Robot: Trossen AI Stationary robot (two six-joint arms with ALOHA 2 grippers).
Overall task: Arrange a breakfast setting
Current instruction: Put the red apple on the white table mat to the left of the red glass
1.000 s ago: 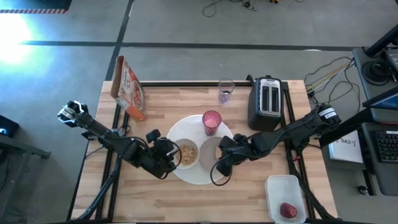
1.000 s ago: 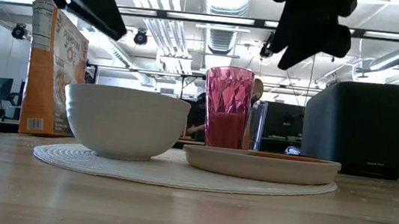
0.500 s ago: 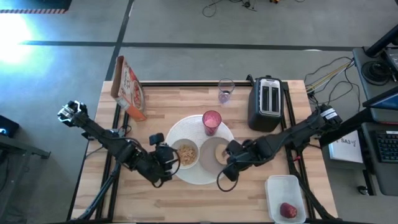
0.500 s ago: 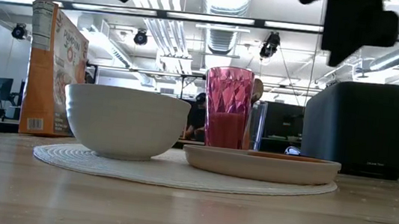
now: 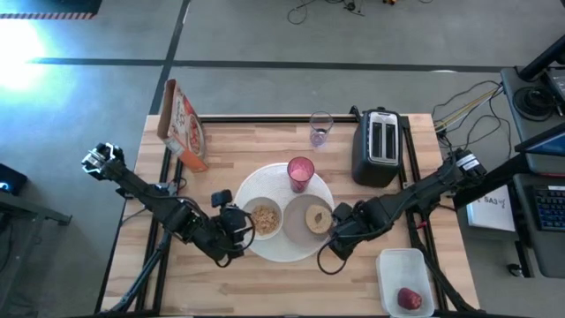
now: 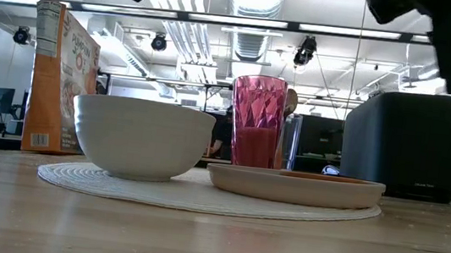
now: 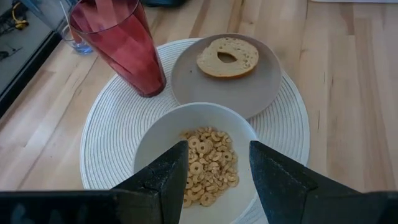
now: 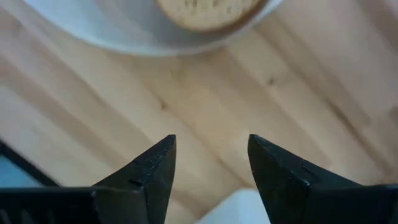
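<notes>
The breakfast setting is sitting mid-table on the large round white placemat [image 5: 265,249]: the small white bowl [image 7: 198,149] holding cereal rings, the small grey plate [image 7: 249,87] carrying the bagel half [image 7: 227,57], the pink tumbler [image 5: 300,173] standing behind them. The red apple [image 5: 408,299] is lying apart in a clear tub [image 5: 404,265] at the table's near right corner. I am seeing a spoon in the clear glass behind the tumbler. My right gripper [image 5: 339,237] is hovering just beside the grey plate, fingers apart, holding nothing. My left gripper [image 5: 237,228] is hanging by the bowl, fingers apart and empty too.
</notes>
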